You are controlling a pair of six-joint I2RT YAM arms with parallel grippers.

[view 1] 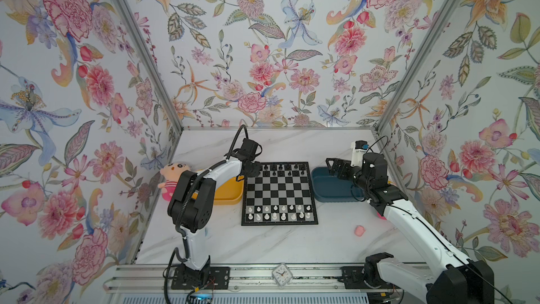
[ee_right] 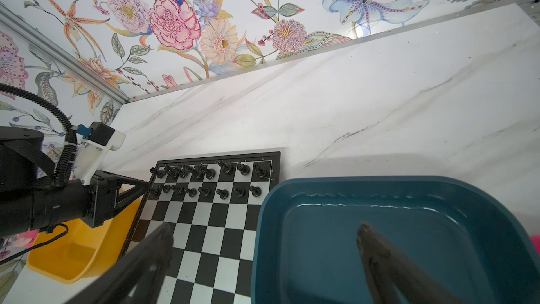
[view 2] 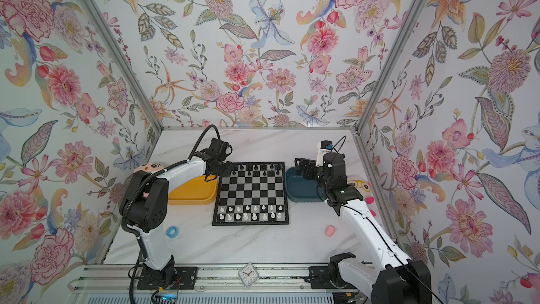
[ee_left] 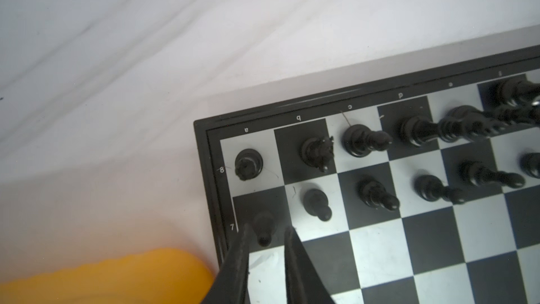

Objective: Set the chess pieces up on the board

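Ines: Fingers point(ee_left: 293, 247) of the left gripper point(ee_left: 268, 228) sit closest, one on either side of a black pawn point(ee_left: 263, 220) on the dark a7 square of the board point(ee_left: 210, 188). Gripped?

Tom: Released, I'd say. A sliver of square shows on each side, and the pawn stands on its own base.

Ines: So how to leave cleanly?

Tom: Rise straight up with the jaws no wider. The b7 pawn point(ee_left: 317, 203) is just beside one finger, and the rook point(ee_left: 248, 165) on a8 is near the tips.

Ines: And room?

Tom: Outside the border the yellow tray point(ee_left: 102, 279) is close, and there's bare marble beyond the far edge. The middle ranks lie free down to the white pieces point(view 1: 277, 212). The right gripper point(ee_right: 264, 233) hangs spread wide, holding nothing, over the dark blue tray point(ee_right: 380, 184), well apart.
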